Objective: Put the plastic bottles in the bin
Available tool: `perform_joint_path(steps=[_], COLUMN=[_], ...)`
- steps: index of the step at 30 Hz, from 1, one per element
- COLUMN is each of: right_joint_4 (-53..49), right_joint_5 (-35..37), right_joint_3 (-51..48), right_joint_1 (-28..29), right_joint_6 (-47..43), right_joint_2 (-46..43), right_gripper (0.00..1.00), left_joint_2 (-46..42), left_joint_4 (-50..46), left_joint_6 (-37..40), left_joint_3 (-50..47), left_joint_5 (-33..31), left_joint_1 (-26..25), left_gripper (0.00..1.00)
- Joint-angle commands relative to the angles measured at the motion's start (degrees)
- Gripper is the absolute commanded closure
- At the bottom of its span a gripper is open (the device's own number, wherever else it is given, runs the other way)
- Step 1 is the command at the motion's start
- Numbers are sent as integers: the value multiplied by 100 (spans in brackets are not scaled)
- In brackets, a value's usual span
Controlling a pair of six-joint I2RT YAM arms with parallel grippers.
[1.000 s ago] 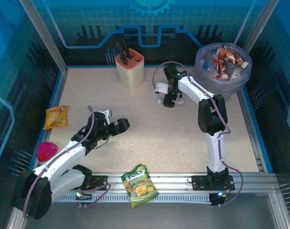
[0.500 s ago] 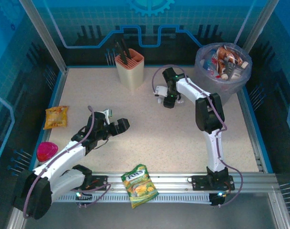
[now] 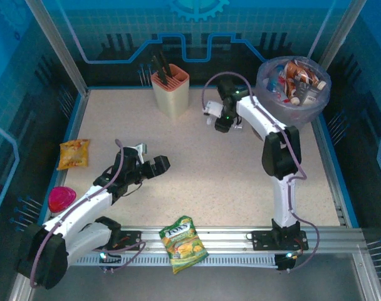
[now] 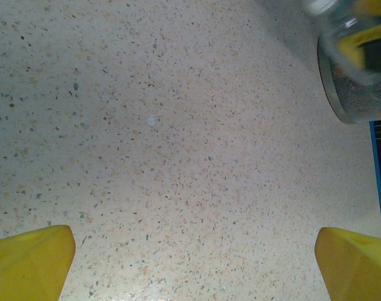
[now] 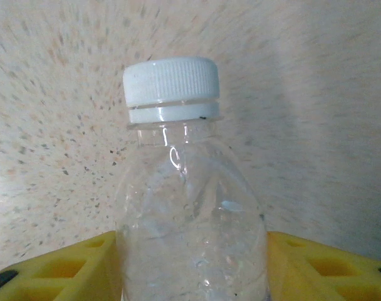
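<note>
A clear plastic bottle (image 5: 190, 207) with a white cap stands between my right gripper's yellow fingers (image 5: 316, 263), which press on both its sides. My right gripper (image 3: 223, 122) is at the far middle of the table, left of the bin (image 3: 266, 84). The bin is a grey bucket with a lavender liner and holds several bottles (image 3: 297, 78). My left gripper (image 3: 158, 164) hovers open over bare tabletop at the near left, nothing between its fingertips (image 4: 34, 260). The bin's grey wall (image 4: 356, 100) shows at the top right of the left wrist view.
A peach utensil holder (image 3: 170, 93) with black tools stands at the back. A yellow snack bag (image 3: 73, 153) lies at the left edge, a red object (image 3: 61, 198) below it. A green snack bag (image 3: 184, 243) lies on the front rail.
My right gripper has closed on the clear bottle and moved up a little. The left arm has not moved.
</note>
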Motion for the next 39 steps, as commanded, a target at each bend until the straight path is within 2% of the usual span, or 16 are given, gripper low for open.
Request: perform_joint_path(steps=[1,7,10,13,16,23,32,37,39], right_joint_4=[-593,-1059,-1230,-1593,-1530,-1619,-2088,-2082,-2037], right_joint_5=[-252,-15,597,689,605,495,443,450,440], right_joint_3=[936,2203,2858,3439,3275,3106,3209,3225,3297], right_joint_1=[-25,-258,-717,-1353,-1863,-2475,-2574,-2596,-2605], right_joint_6=[883,1996,2761,3477,3833,4001,3794,3645,3577], right_joint_2=[-868,-1450,-1486,-1406,-1481,-1066,-499,-612,-633], right_gripper=[42,47,55,55,56,54,39,17,17], left_joint_2=[29,255,290,270,284,279,268,321,354], left_joint_4=[-48,-22,-42,-123,-268,-388,-349,-320,-290], left_joint_6=[159,249,286,373,515,622,583,583,570], left_joint_3=[129,363,471,572,703,759,650,627,626], left_joint_5=[-68,65,143,185,152,226,191,191,204], left_joint_1=[80,81,81,76,85,82,89,89,89], left_gripper=[1,1,1,1,1,1,1,1,1])
